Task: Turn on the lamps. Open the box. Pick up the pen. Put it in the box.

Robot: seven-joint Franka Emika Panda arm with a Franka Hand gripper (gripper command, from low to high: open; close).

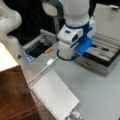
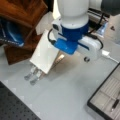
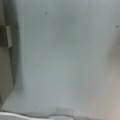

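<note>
Large flat silver-grey box (image 1: 105, 58) stands open, slim black pen (image 1: 106, 49) already lying in its beige lining. Gripper hidden beneath white-and-blue wrist (image 1: 75, 40); can't tell its state. Cream lampshade (image 1: 6, 58) at a front view's left. Task looks near finished.

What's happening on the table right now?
The box stands open, its lid up, in both front views. The pen already lies in one of its compartments. The arm's wrist hangs over the table beside the box, but the end effector itself is not visible in any view. A white cable with its switch runs across the table, next to a notebook.
</note>
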